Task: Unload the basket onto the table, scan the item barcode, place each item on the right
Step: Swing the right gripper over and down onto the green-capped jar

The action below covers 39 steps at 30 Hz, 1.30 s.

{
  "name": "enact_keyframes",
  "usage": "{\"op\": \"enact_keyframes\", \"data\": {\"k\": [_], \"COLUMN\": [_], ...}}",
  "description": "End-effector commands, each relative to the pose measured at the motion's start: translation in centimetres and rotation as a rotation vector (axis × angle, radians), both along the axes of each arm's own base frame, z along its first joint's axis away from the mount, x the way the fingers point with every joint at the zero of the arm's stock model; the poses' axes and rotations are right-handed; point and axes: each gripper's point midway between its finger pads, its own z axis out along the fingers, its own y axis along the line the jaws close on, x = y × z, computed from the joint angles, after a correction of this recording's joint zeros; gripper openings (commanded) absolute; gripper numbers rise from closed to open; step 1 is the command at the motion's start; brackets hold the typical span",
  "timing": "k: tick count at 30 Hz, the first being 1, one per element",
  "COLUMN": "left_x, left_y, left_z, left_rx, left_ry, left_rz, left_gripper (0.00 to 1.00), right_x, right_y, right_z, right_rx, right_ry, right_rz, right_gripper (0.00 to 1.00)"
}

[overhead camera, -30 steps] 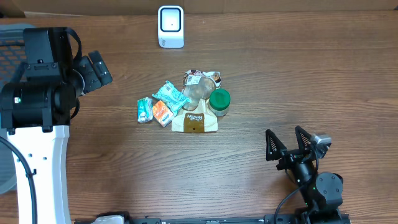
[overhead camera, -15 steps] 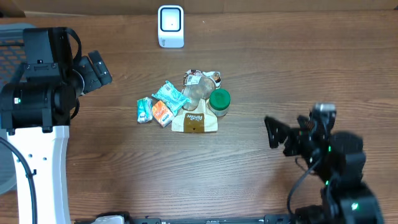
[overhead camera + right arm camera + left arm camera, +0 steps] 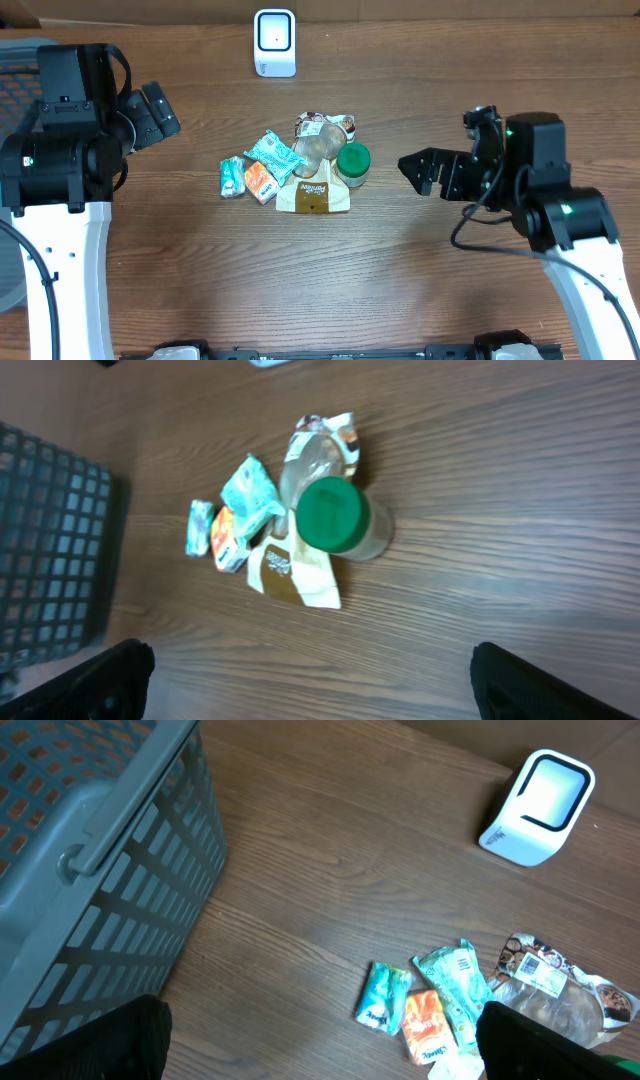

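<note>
A small pile of items lies at the table's middle: a jar with a green lid (image 3: 353, 160) (image 3: 334, 516), a tan pouch (image 3: 313, 196) (image 3: 291, 574), a teal packet (image 3: 272, 152) (image 3: 455, 980), an orange packet (image 3: 262, 180) (image 3: 424, 1023), a small teal packet (image 3: 233, 176) (image 3: 384, 997) and a crinkled printed wrapper (image 3: 324, 128) (image 3: 552, 973). The white scanner (image 3: 274, 42) (image 3: 537, 807) stands at the back. My left gripper (image 3: 150, 118) (image 3: 320, 1050) hangs open left of the pile. My right gripper (image 3: 420, 172) (image 3: 320, 685) hangs open just right of the jar. Both hold nothing.
A grey mesh basket (image 3: 18, 75) (image 3: 90, 850) (image 3: 50, 540) sits at the table's far left, beside the left arm. Bare wood lies between the pile and the scanner and along the front of the table.
The right arm has swung up from the table's front edge and now points left at the pile. Its jaws stayed open. The left arm and the items have not moved.
</note>
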Motion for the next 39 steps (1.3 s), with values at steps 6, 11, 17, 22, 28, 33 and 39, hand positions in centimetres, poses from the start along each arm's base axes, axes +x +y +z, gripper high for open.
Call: {"op": "enact_keyframes", "data": {"k": [6, 11, 17, 22, 28, 33, 39], "left_x": [-0.3, -0.3, -0.3, -0.3, -0.3, -0.3, -0.3], "left_y": [0.3, 0.3, 0.3, 0.3, 0.3, 0.3, 0.3], "left_z": [0.8, 0.8, 0.8, 0.8, 0.8, 0.8, 0.8], "left_rx": [0.023, 0.023, 0.023, 0.023, 0.023, 0.023, 0.023], "left_ry": [-0.021, -0.021, -0.021, -0.021, -0.021, -0.021, -0.021], "left_rz": [-0.005, -0.005, -0.005, -0.005, -0.005, -0.005, -0.005], "left_gripper": [0.99, 1.0, 1.0, 1.0, 1.0, 0.99, 1.0], "right_x": [2.0, 4.2, 7.3, 8.8, 9.4, 9.8, 9.7], "right_y": [1.5, 2.0, 4.5, 6.8, 8.1, 8.5, 10.0], "right_z": [0.7, 1.3, 0.5, -3.5, -8.7, -10.5, -12.4], "right_rx": [0.044, -0.03, -0.231, -0.384, -0.466, -0.49, -0.514], "right_ry": [-0.003, -0.002, 0.031, 0.066, 0.137, 0.148, 0.139], "right_rz": [0.042, 0.012, 0.015, 0.039, 0.12, 0.163, 0.271], "right_gripper": [0.91, 0.91, 0.92, 0.97, 0.99, 1.0, 1.0]}}
